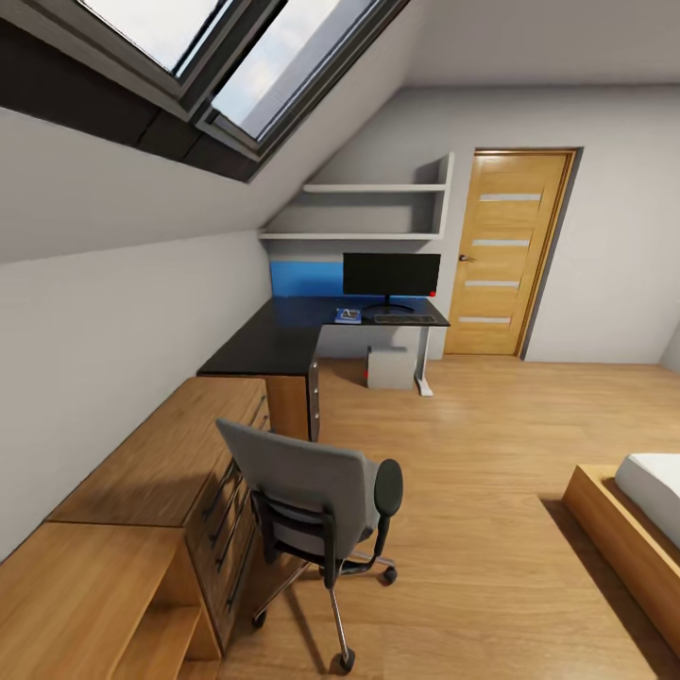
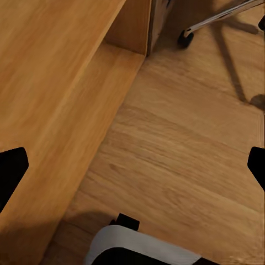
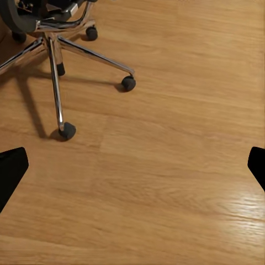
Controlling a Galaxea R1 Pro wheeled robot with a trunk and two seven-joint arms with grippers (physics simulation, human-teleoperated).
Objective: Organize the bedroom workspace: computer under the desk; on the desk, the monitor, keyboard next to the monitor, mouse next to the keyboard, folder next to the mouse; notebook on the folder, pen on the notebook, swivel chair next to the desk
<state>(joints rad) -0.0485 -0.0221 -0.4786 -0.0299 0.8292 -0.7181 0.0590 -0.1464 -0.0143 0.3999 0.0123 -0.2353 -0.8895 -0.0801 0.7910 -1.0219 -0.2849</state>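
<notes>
The swivel chair (image 1: 316, 501) stands in the foreground with its grey back toward me, which hides the seat. Its chrome base (image 3: 55, 49) and casters show in the right wrist view. Far across the room is the black-topped desk (image 1: 283, 340). On it stand the monitor (image 1: 391, 274) and, in front of that, the keyboard (image 1: 404, 319). A flat blue item (image 1: 348, 314), perhaps the folder, lies left of the keyboard, too far off to tell more. The computer (image 1: 389, 366) sits under the desk. My left gripper (image 2: 132, 168) and right gripper (image 3: 132, 168) hang open over the floor, holding nothing.
A light wooden dresser (image 1: 179, 453) and a low wooden shelf (image 2: 49, 83) run along the left wall beside the chair. A bed frame (image 1: 623, 538) stands at the right and a wooden door (image 1: 505, 250) at the back. Open wood floor (image 1: 472, 444) lies between the chair and the desk.
</notes>
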